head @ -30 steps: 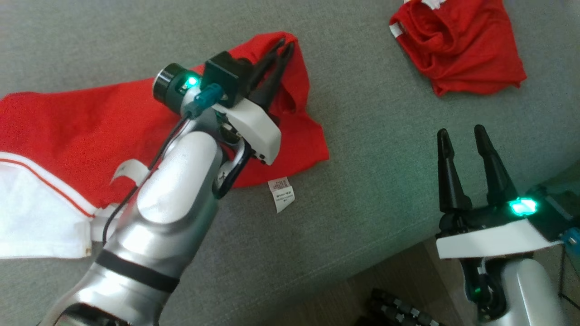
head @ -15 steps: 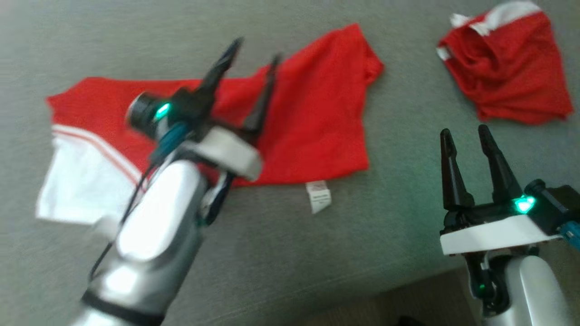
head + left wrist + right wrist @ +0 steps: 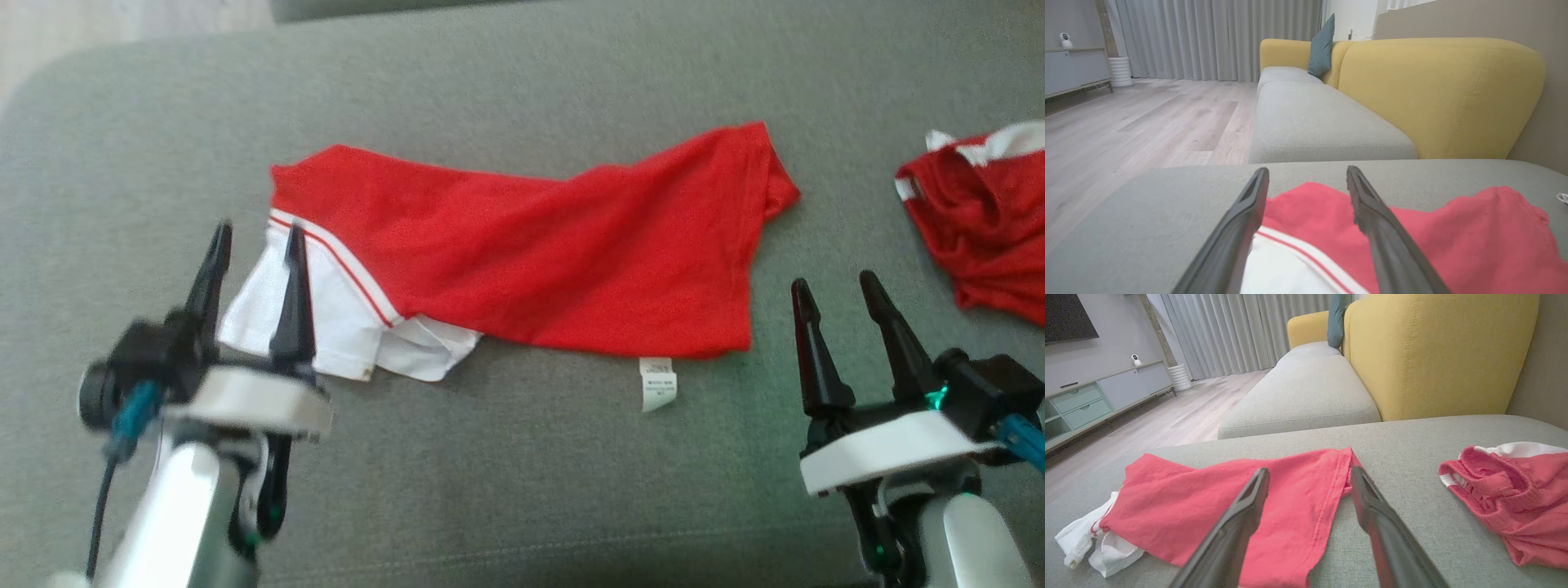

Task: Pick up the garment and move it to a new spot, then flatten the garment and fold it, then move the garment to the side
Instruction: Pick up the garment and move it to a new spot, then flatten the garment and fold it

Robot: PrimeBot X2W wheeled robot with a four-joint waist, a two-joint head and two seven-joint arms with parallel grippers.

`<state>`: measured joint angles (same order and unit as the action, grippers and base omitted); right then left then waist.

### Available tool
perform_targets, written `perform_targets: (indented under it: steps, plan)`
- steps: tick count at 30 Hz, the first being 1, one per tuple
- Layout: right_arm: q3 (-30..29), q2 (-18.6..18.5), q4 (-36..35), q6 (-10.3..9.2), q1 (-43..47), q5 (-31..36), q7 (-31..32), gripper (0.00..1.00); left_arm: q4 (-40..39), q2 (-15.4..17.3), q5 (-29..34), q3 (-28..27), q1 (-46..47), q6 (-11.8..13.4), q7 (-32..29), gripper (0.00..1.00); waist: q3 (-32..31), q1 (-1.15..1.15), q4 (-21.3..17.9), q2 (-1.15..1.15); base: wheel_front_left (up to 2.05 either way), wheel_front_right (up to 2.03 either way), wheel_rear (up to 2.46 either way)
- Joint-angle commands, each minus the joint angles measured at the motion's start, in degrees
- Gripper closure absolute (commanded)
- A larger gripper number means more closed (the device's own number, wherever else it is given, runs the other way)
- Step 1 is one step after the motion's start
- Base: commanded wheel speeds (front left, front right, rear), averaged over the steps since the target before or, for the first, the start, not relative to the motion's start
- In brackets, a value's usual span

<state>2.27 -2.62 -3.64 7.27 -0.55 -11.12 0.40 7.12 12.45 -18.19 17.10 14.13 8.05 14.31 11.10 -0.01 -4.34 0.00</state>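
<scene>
One garment point(image 3: 531, 245), red with a white part at its left end, lies spread across the middle of the grey seat point(image 3: 522, 490), long from left to right. The red cloth is mostly flat with some soft folds, and its right end is a little bunched. The white part has a thin red stripe, and its near edge is crumpled. A small white label point(image 3: 658, 384) sticks out from the near edge of the red cloth and lies on the seat.

The left gripper point(image 3: 258, 231) is at the near left, its two fingers spread apart and holding nothing. In the head view its tips stand over the left edge of the white part; I cannot tell whether they touch the cloth. In the left wrist view the white part and the red cloth show between the fingers.

The right gripper point(image 3: 833, 283) is at the near right, its fingers also apart and empty. It is over bare seat, near the garment's right end and not touching it.

A second garment point(image 3: 980, 237), red with white trim, lies crumpled at the right of the seat, well apart from the first. Beyond the seat are a yellow backrest point(image 3: 1437, 94), a teal pillow point(image 3: 1321, 45), a wooden floor point(image 3: 1147, 122) and grey curtains point(image 3: 1208, 36).
</scene>
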Motion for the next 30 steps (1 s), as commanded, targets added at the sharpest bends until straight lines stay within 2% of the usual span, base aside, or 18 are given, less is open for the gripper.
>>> perform_targets:
  steps: [1,5,12,30]
  plan:
    - [1.01,-0.82,-1.92,0.22,-0.08,0.37,0.37,0.0,-2.53,1.49,-0.25,-2.8,-0.1,0.19,0.68,0.0,-2.46,0.01,2.1,0.0,0.0,0.0,0.0]
    - [0.63,-1.48,-2.12,0.22,2.17,0.46,1.51,0.0,-4.11,2.09,0.0,-4.12,-5.94,0.69,0.68,0.0,-4.82,0.01,2.97,0.0,0.0,0.0,0.0]
    - [0.7,-1.75,-3.17,0.22,4.8,0.63,2.73,0.0,-5.39,2.05,0.67,-3.83,-10.92,1.09,0.68,0.0,-7.19,0.01,2.52,0.0,0.0,0.0,0.0]
    - [1.13,-1.49,-5.91,0.22,5.63,0.54,3.54,0.0,-5.12,2.45,0.52,-3.85,-12.25,1.74,0.69,0.0,-7.34,0.01,1.97,0.0,0.0,0.0,0.0]
